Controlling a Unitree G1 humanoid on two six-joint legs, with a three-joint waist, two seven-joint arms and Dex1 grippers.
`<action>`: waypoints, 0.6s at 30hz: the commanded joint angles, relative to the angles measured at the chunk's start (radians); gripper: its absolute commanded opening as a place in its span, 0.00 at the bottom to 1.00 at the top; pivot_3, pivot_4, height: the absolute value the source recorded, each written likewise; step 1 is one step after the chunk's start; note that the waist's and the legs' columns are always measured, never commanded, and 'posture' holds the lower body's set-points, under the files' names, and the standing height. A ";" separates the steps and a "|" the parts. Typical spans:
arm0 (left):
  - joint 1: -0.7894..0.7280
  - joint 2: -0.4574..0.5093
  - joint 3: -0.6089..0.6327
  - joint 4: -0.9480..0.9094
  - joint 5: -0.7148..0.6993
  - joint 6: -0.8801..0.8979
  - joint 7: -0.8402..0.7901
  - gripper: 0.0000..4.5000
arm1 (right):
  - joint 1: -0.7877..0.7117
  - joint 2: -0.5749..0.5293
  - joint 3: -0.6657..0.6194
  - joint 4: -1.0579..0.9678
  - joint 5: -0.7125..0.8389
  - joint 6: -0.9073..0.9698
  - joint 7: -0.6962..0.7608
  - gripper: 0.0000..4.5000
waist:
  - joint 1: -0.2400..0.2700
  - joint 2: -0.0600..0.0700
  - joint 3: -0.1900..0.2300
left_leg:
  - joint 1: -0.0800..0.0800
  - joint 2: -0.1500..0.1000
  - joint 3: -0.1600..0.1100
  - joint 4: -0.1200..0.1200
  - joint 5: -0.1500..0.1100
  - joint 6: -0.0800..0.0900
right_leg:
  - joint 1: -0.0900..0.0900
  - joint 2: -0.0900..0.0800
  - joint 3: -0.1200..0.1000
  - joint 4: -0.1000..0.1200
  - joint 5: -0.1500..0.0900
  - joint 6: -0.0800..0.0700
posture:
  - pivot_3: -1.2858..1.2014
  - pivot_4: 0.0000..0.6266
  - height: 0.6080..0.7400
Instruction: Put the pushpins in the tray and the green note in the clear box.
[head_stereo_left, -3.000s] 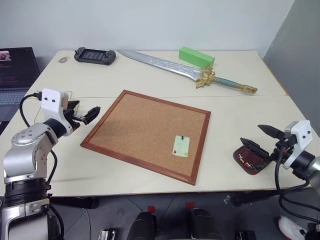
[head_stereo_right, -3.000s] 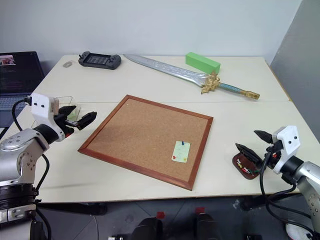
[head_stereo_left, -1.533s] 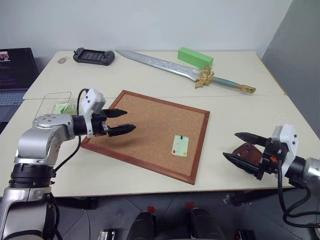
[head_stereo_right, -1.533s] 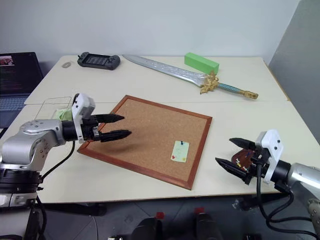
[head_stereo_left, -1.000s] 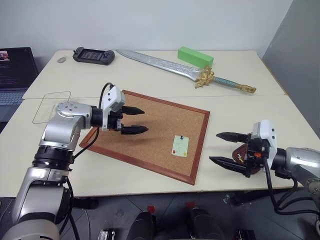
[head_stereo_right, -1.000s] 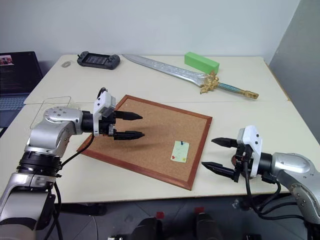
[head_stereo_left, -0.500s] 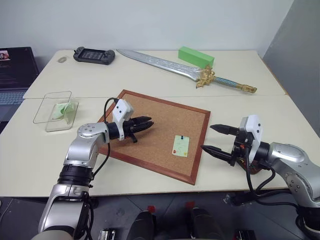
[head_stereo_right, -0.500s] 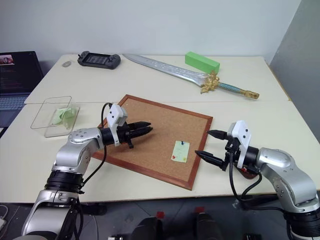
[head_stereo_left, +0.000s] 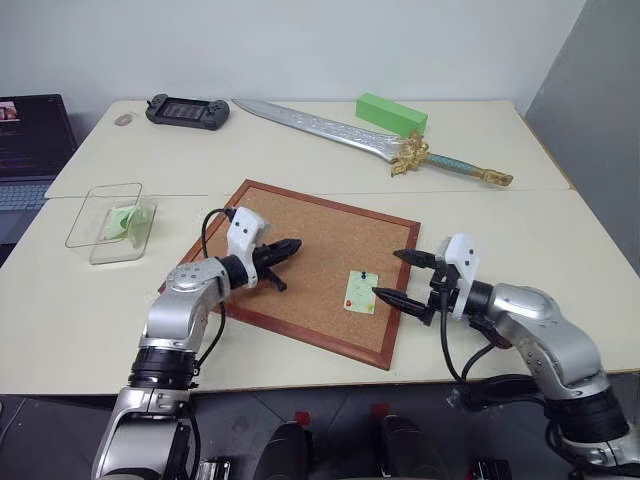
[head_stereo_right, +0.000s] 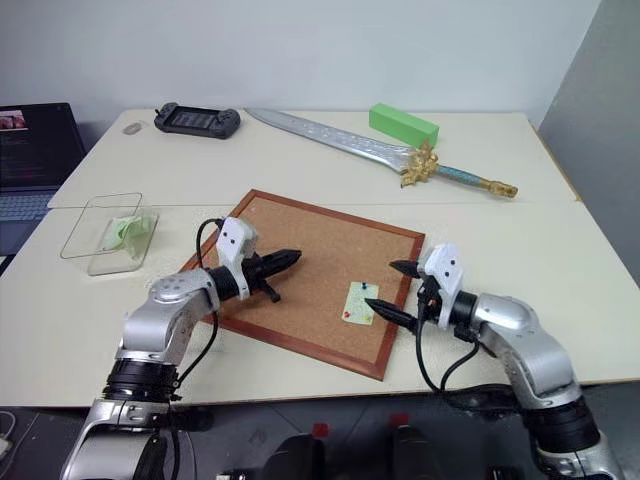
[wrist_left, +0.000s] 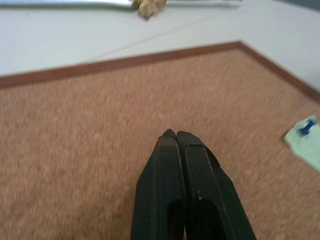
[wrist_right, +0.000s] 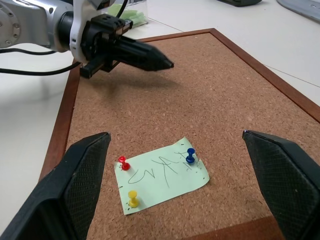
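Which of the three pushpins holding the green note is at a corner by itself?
The blue plastic-headed pushpin; the red and yellow pushpins share the opposite short edge of the pale green paper note.

On the counter (head_stereo_left: 500, 215) lies a cork board (head_stereo_left: 305, 262) with the green note (head_stereo_left: 361, 292) pinned near its right edge (a blue pushpin (head_stereo_left: 366, 273) at the top, what looks like red below). The left hand (head_stereo_left: 290, 246), fingers together, hovers over the cork; the right hand (head_stereo_left: 390, 275), spread wide, flanks the note.
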 joint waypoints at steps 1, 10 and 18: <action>0.002 -0.018 -0.032 0.055 0.043 -0.009 0.029 0.00 | -0.045 0.028 0.022 0.018 -0.029 -0.036 -0.002 1.00 | 0.000 0.000 0.000 | 0.000 0.000 0.000 0.000 0.000 0.000 | 0.000 0.000 0.000 0.000 0.000 0.000 | 0.52 0.24 1.00; -0.042 -0.040 -0.061 0.165 0.075 -0.016 0.029 0.00 | -0.139 0.120 0.105 0.206 -0.127 -0.105 0.006 1.00 | 0.003 0.003 -0.004 | 0.007 -0.001 0.000 0.000 0.000 0.000 | 0.007 0.000 0.000 0.000 0.000 0.001 | 0.52 0.24 1.00; -0.047 -0.026 -0.053 0.151 0.068 -0.007 0.017 0.00 | -0.183 0.173 0.116 0.389 -0.189 -0.200 0.014 1.00 | 0.003 0.004 -0.004 | 0.009 -0.001 -0.001 0.000 0.000 0.000 | 0.009 0.000 -0.001 0.000 0.001 0.001 | 0.52 0.24 1.00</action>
